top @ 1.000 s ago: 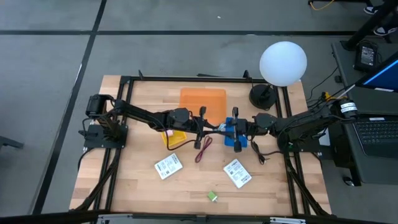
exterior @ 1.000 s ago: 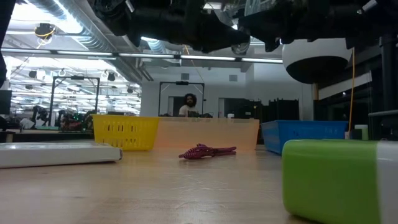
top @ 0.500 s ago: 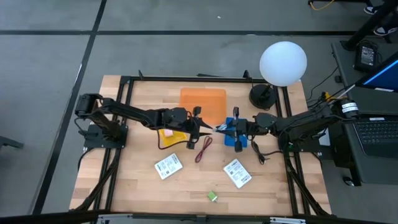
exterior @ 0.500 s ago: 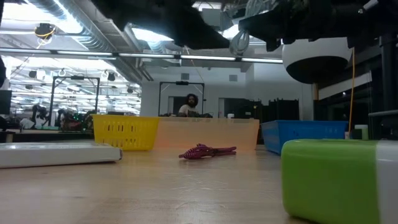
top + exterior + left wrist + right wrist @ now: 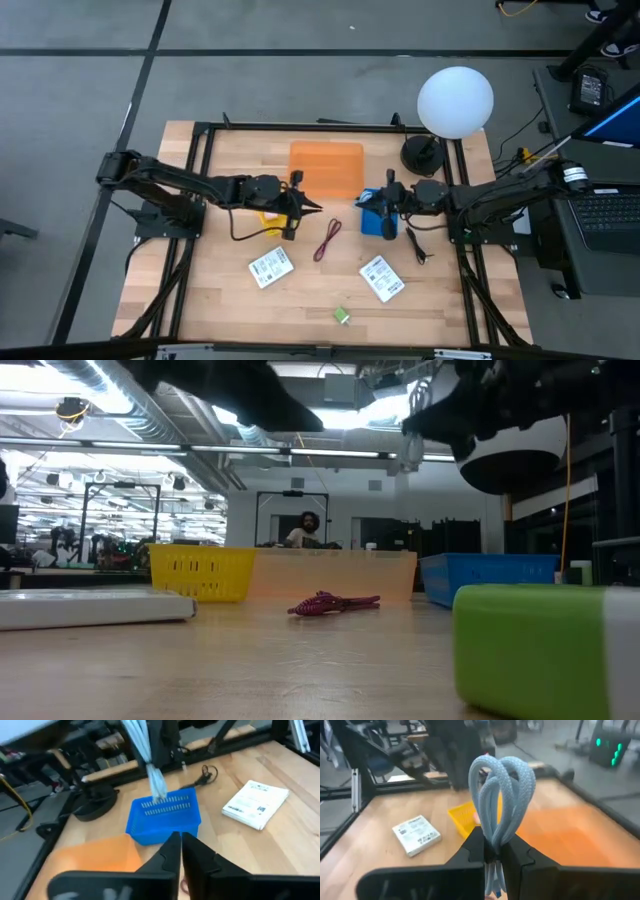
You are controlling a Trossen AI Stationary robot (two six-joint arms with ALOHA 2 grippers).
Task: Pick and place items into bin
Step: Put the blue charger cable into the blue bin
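Right gripper [image 5: 492, 851]: fingers are pinching shut on a light grey-blue rope [image 5: 501, 795], bundled in loops that are standing up above the fingertips; in the high view the gripper [image 5: 366, 200] is hovering over the blue basket [image 5: 378, 218].
Left gripper [image 5: 181, 851]: fingers are pressing together with nothing between them; it [image 5: 310, 207] is sitting above the table just beside the yellow basket [image 5: 276, 217], pointing toward the right arm.
Gap between arms: the two grippers are facing each other across the table's middle, apart.
Red cord [image 5: 326, 240]: is lying loose on the wood between the two baskets, in front of the orange bin [image 5: 326, 166].
Packets: one white packet [image 5: 270, 267] is lying in front of the yellow basket, a second packet [image 5: 381, 277] in front of the blue basket.
Green block [image 5: 342, 316]: is resting near the front edge, well apart from both grippers; it is filling the low view's right corner.
Black cable [image 5: 418, 246]: is lying right of the blue basket.
In the way: nothing is standing between the rope and the blue basket's mouth.
Table [image 5: 220, 300]: pale wood planks inside a black frame.
Room: a white globe lamp [image 5: 455, 101] is standing at the back right corner; a laptop [image 5: 608, 216] is sitting off to the right; a person [image 5: 303, 528] is sitting far behind the table.
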